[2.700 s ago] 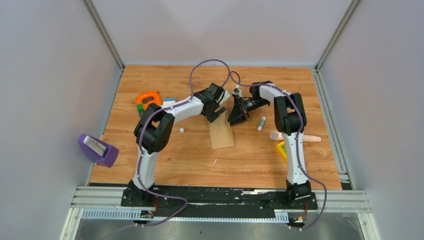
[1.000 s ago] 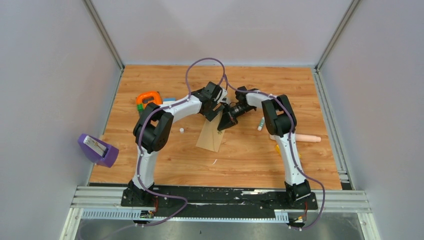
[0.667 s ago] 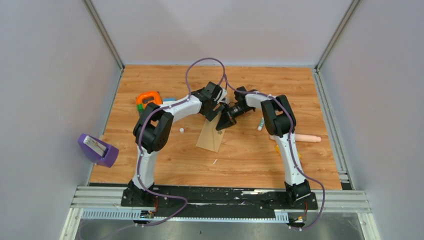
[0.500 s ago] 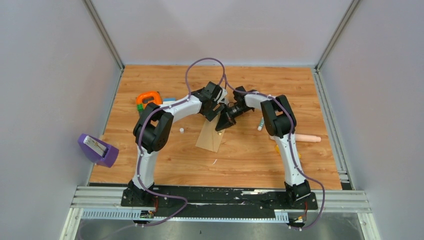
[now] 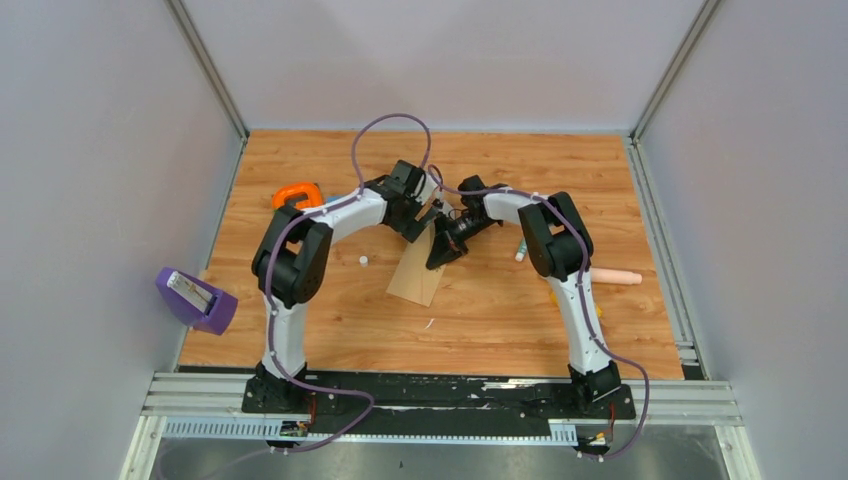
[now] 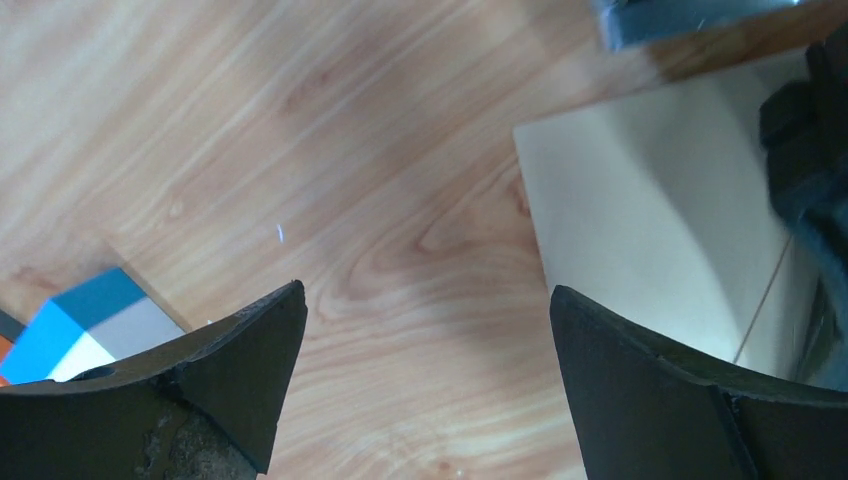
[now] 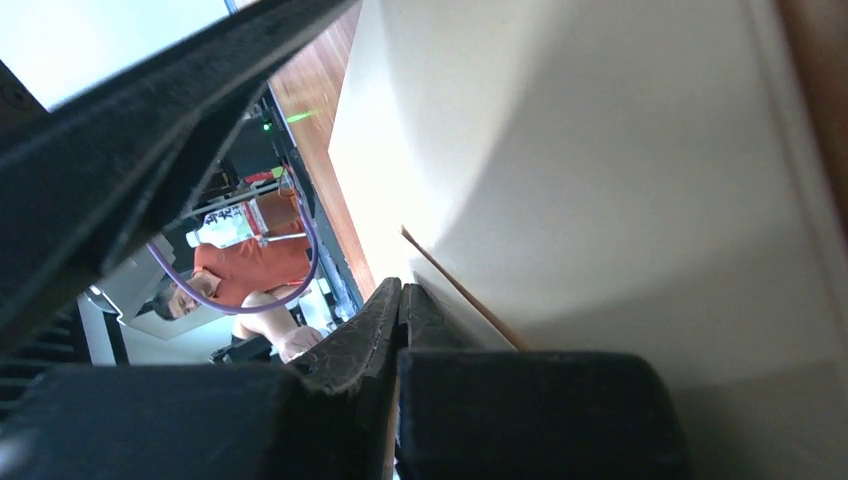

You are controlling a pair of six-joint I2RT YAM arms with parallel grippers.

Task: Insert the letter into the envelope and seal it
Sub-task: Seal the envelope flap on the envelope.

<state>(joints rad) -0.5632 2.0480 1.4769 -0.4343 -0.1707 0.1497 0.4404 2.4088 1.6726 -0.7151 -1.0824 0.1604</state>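
I judge the letter (image 6: 650,220) to be thin, light and floppy, quick to crease and apt to slide on the bench (image 6: 300,120), so I'd pinch it shallow at a free edge or corner. It's not to be seen mid-bench by the tan kraft envelope (image 5: 413,280); whether any of it is tucked in, I can't tell. My right tool (image 7: 402,300) is clamped shut, tips at the envelope; whether it has an edge isn't clear. My left tool (image 6: 428,300) gapes wide, empty, over bare wood

Wood-grain table (image 5: 500,320) enclosed by plain grey walls (image 5: 100,150) on 3 sides
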